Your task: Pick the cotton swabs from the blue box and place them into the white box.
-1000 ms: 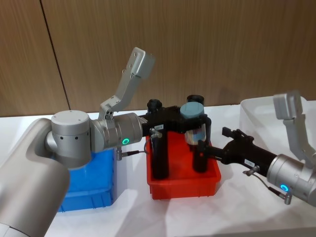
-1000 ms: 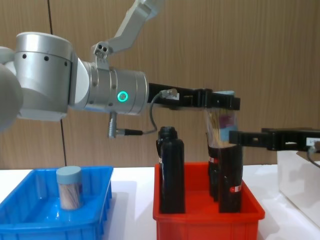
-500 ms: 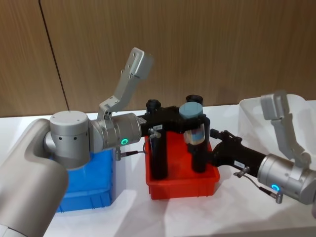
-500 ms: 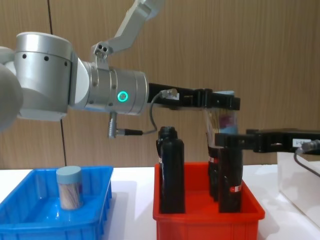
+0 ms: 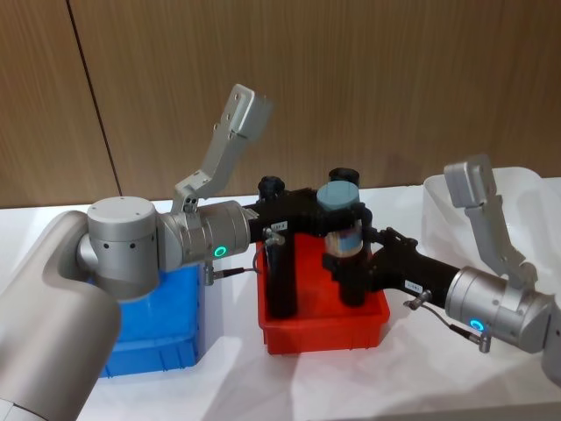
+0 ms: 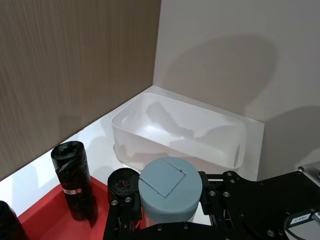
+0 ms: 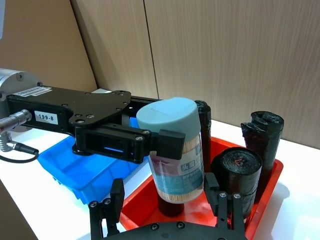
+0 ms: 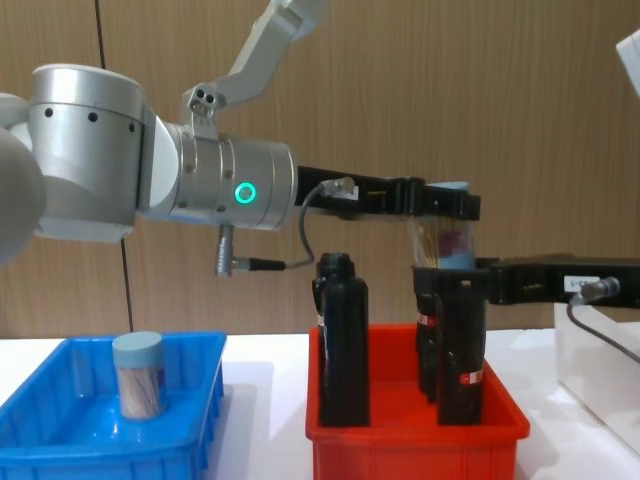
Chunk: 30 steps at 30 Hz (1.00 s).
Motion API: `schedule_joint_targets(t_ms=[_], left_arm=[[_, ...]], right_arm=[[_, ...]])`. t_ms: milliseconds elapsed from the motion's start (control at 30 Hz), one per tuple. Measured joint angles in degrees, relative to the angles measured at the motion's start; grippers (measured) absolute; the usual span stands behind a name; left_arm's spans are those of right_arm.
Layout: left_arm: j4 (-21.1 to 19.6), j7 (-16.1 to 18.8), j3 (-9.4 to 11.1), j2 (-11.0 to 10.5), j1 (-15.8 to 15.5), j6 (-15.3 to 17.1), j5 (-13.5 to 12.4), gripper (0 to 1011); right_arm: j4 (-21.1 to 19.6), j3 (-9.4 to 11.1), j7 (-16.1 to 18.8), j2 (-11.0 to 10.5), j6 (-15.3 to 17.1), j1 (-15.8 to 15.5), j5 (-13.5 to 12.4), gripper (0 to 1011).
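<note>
The left gripper [image 5: 344, 221] is still clamping the cotton swabs jar [image 5: 339, 195] over the red bin [image 5: 324, 329]. The right gripper [image 7: 165, 195], fingers spread, has now come in around the jar.

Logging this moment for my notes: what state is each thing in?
left gripper: shut on cotton swabs jar, above red bin
right gripper: open, straddling that jar
second jar: upright in blue box
white box: empty
black plastic bag rolls: upright in red bin
</note>
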<state>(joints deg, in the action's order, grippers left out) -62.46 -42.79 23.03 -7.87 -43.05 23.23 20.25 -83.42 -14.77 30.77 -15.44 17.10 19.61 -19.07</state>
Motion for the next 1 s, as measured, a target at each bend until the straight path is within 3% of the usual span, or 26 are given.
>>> schedule_joint_targets(t_ms=[533,700,1000], left_arm=[[0.0,0.0,0.0,0.0,0.0,0.0,0.0,665],[0.0,0.0,0.0,0.0,0.0,0.0,0.0,665],[0.0,0.01,-0.01,0.0,0.0,0.0,-0.01,665]], right_arm=[[2.1,-0.59,0.53,0.57,-0.8,1.91,1.39,1002],[2.54,-0.76,0.47,0.65,-1.02,2.34,1.92,911],[3.64,-1.1,-0.07,0.89,-1.22,3.22,3.24,659]])
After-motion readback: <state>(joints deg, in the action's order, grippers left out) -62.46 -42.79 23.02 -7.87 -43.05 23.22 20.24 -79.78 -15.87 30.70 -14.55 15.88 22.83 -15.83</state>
